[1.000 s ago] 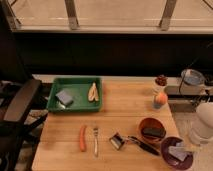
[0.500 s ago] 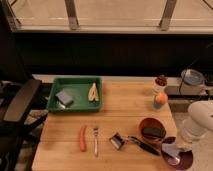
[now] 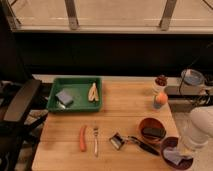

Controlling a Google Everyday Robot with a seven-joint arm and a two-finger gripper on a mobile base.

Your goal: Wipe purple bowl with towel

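The purple bowl sits at the table's front right corner. The pale towel lies crumpled inside it. My white arm comes in from the right and reaches down over the bowl's right side. Its gripper is low over the bowl, right beside the towel, and it is shut. Whether it holds the cloth is hidden by the arm.
A reddish-brown bowl with a black item stands just behind the purple one. A black-handled tool, a fork and a carrot lie mid-table. The green tray holds a blue-grey block. An office chair stands at left.
My arm has moved a little over the purple bowl. The towel has shifted slightly inside the bowl.
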